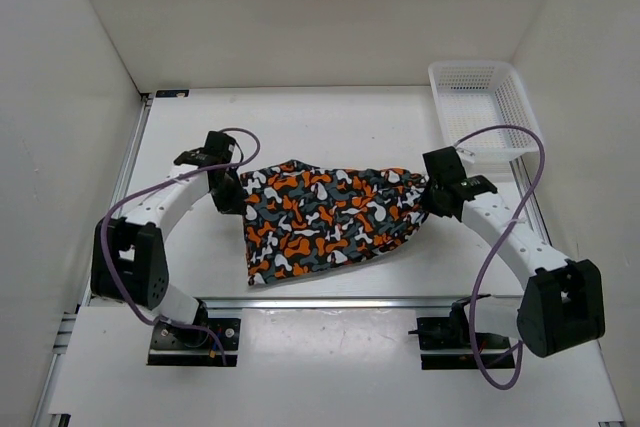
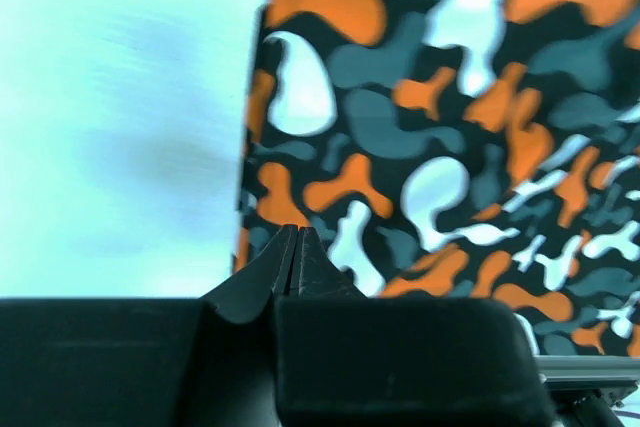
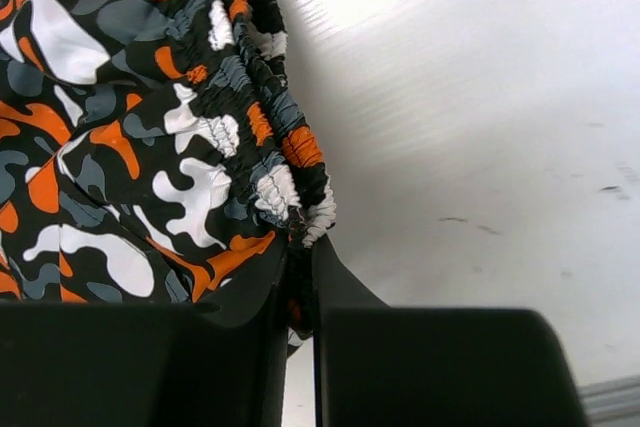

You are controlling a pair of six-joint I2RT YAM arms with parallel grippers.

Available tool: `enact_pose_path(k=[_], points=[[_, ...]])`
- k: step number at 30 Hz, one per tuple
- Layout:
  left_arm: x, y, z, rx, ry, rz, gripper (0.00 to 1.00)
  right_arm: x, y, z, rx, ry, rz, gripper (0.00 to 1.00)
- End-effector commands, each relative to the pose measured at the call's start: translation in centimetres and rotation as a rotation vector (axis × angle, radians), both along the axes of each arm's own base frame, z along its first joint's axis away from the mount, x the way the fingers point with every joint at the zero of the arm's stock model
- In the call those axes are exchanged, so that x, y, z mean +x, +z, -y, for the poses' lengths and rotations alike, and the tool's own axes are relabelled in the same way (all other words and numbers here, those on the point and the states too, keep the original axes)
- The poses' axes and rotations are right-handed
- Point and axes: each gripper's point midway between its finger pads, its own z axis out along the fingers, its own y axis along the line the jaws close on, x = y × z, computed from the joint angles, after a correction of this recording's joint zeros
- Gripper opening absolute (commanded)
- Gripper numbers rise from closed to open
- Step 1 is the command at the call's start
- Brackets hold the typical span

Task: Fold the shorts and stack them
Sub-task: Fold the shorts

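Observation:
The camouflage shorts in orange, black, grey and white are spread out across the middle of the table between my two grippers. My left gripper is at their left edge. In the left wrist view its fingertips are pressed together right at the fabric's edge. My right gripper is at their right end. In the right wrist view it is shut on the gathered elastic waistband, which bunches out of the jaws.
A white mesh basket stands at the back right of the table, just behind my right arm. White walls close in the table on the left, back and right. A metal rail runs along the near edge.

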Motion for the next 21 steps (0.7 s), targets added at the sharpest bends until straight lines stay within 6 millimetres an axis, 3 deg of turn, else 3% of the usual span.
enact_pose_path(k=[1, 9, 12, 15, 18, 20, 21], points=[[0.9, -1.2, 1.3, -0.062, -0.014, 0.018, 0.10, 0.0, 2.3, 2.7, -0.147, -0.003, 0.027, 0.00], [1.9, -6.0, 2.7, -0.088, -0.047, -0.062, 0.10, 1.0, 4.3, 4.2, -0.241, -0.016, 0.073, 0.00], [2.4, -7.3, 3.0, -0.093, -0.049, -0.082, 0.10, 1.7, 5.8, 3.7, -0.258, 0.008, 0.111, 0.00], [2.3, -8.8, 3.0, -0.085, -0.047, -0.119, 0.10, 3.1, 8.3, 1.6, -0.250, 0.063, 0.180, 0.00], [3.0, -9.0, 3.2, -0.108, -0.044, -0.121, 0.10, 4.4, 9.9, -2.4, -0.260, 0.175, 0.214, 0.00], [3.1, -9.0, 3.6, -0.126, -0.050, -0.126, 0.10, 4.3, 10.8, -6.3, -0.262, 0.284, 0.248, 0.00], [3.1, -9.0, 3.7, -0.135, -0.053, -0.128, 0.10, 4.5, 10.5, -7.6, -0.288, 0.308, 0.247, 0.00]])
